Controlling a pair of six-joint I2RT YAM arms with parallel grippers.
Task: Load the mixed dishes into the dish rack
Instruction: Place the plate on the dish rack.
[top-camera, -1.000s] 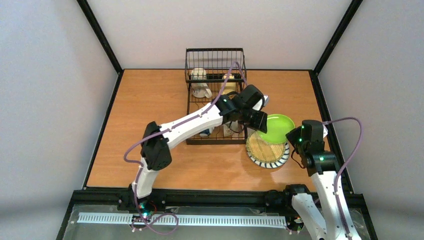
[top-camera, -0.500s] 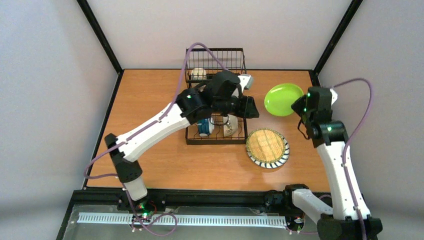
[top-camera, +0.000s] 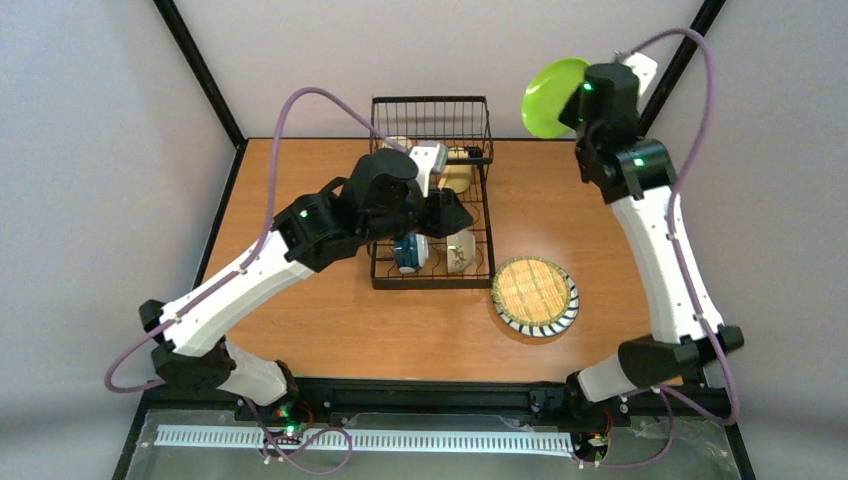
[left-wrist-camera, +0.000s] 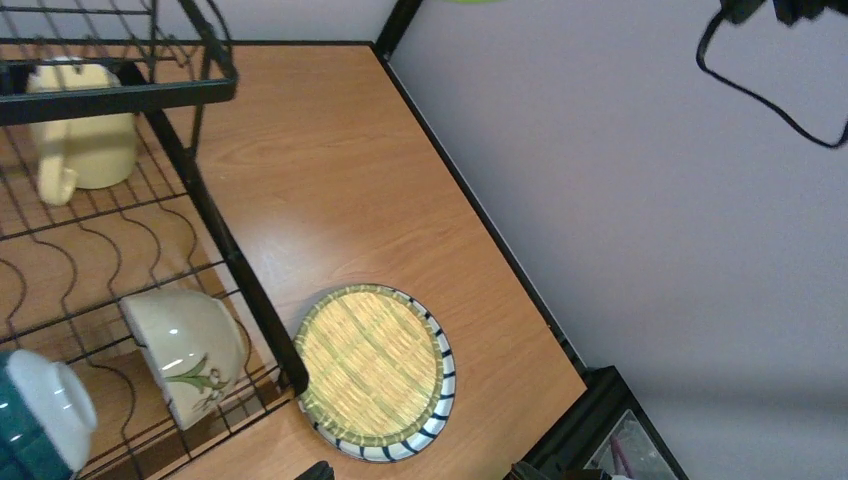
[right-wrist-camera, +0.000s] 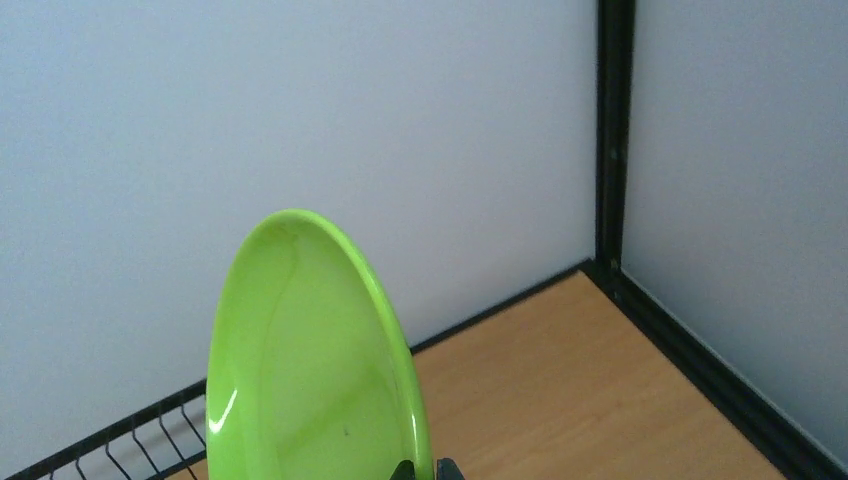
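Right gripper (top-camera: 573, 107), clamped on the lime-green plate (top-camera: 548, 95) rim, has swung it off the striped-rim plate (top-camera: 535, 296) up to 1 o'clock (on edge, slot-ready) by the dish rack (top-camera: 432, 284); left gripper (top-camera: 452, 212) gapes empty over the rack.

My top cam looks down from behind, sharing the rack (top-camera: 432, 284) and striped plate (top-camera: 535, 296) with left wrist; right's close-up, probably facing the back wall (right-wrist-camera: 300, 100).
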